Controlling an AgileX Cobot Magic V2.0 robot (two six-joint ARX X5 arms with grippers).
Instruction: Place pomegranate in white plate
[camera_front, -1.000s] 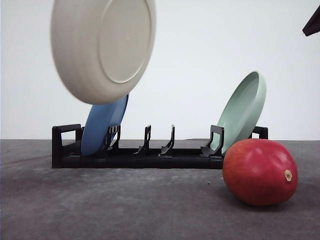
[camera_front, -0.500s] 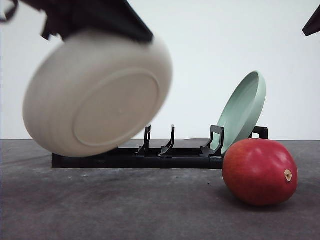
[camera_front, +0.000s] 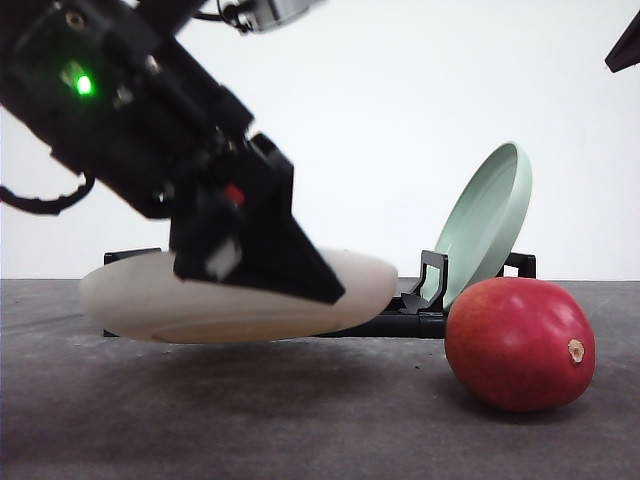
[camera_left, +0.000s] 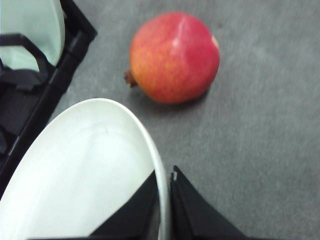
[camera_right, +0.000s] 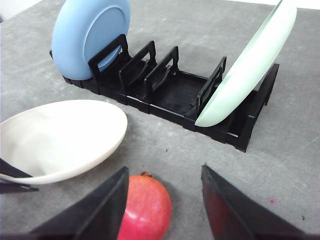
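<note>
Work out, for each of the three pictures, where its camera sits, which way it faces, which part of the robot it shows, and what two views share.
Front view: low at table height, facing forward; left gripper holds the white plate before the rack.
Left wrist view: on the left arm, looking down past its fingers pinching the plate's rim.
Right wrist view: on the right arm, looking down; open right gripper above the pomegranate.
All three share plate and pomegranate.

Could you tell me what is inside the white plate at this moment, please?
Nothing: the white plate shows a bare inside. The left tool pinches its rim, covering only that edge. The pomegranate sits on the table beside it.
</note>
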